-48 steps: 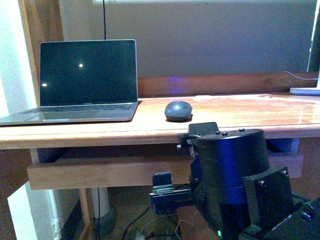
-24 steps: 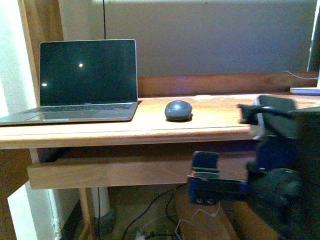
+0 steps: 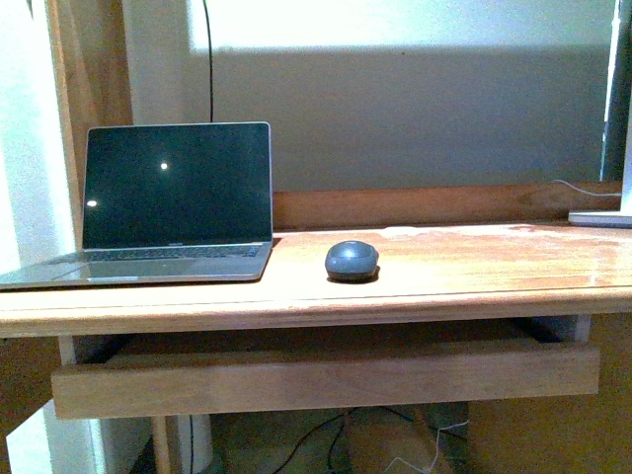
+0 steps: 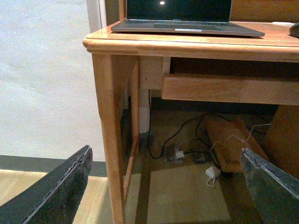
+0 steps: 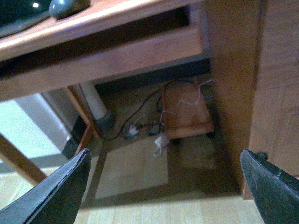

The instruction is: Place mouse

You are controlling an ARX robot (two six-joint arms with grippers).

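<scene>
the mouse (image 3: 352,261) rests on the wooden desk (image 3: 464,267), just right of the open laptop (image 3: 168,202). both grippers, left gripper (image 4: 166,184) and right gripper (image 5: 163,186), hang below desk level, jaws spread wide and empty, well apart from the mouse.

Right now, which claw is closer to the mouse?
Right, probably. The right claw hangs open below the desk edge with the mouse above and ahead; the left claw is low off the desk's laptop corner, the mouse far past the laptop.

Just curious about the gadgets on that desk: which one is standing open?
The laptop, at the desk's left end: its dark screen is raised. The mouse beside it is a closed, rounded grey lump.
</scene>
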